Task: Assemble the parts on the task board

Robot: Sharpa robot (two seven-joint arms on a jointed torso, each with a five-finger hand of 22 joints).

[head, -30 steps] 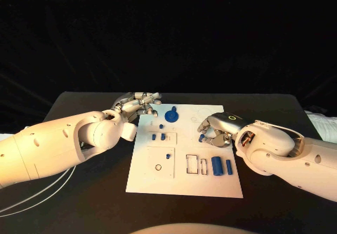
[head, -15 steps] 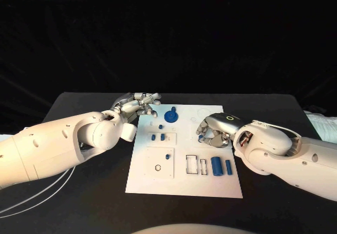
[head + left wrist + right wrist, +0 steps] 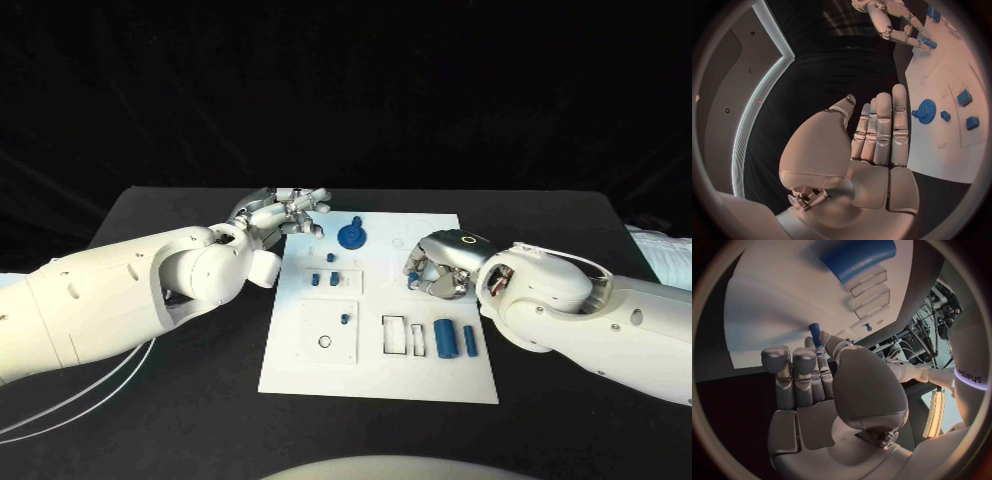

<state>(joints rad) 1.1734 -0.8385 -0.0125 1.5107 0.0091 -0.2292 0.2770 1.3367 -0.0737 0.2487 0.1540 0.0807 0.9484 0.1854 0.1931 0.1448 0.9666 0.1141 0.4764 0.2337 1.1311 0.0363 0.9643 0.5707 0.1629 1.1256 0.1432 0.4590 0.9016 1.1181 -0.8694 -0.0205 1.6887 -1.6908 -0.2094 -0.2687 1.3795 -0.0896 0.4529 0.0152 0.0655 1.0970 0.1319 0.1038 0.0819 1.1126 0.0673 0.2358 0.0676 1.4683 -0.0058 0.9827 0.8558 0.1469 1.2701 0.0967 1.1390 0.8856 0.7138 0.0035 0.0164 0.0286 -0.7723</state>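
Mid-assembly at the black table point(image 3: 159, 210): the right hand point(image 3: 437, 268) hovers over the right side of the board point(image 3: 378, 375), its thumb and a finger pinching a small blue peg point(image 3: 815, 333) — the peg's blue also shows at the fingertips in the head view. The other fingers lie side by side, loosely curled. The peg is held just above the white surface and is not seated in anything that can be seen.

The left hand point(image 3: 283, 214) is held still above the board's far left corner, holding nothing; the left wrist view shows its fingers point(image 3: 882, 131) straight and pressed together, palm flat, just beside the board's edge.

On the board, a blue gear point(image 3: 352, 238) sits near the far edge and looks mounted. Several small blue pegs point(image 3: 323, 281) stand left of centre, and one more point(image 3: 346, 320) lower down. Two blue cylinders point(image 3: 456, 339) lie near the right edge, beside open rectangular slots point(image 3: 402, 337) that appear unfilled; an oval hole point(image 3: 325, 342) at lower left also looks open.

By this showing the job is partway through — some pieces placed, the pinched peg on its way, and the cylinders and slots probably left to do. Whether the standing pegs are fully home cannot be told.
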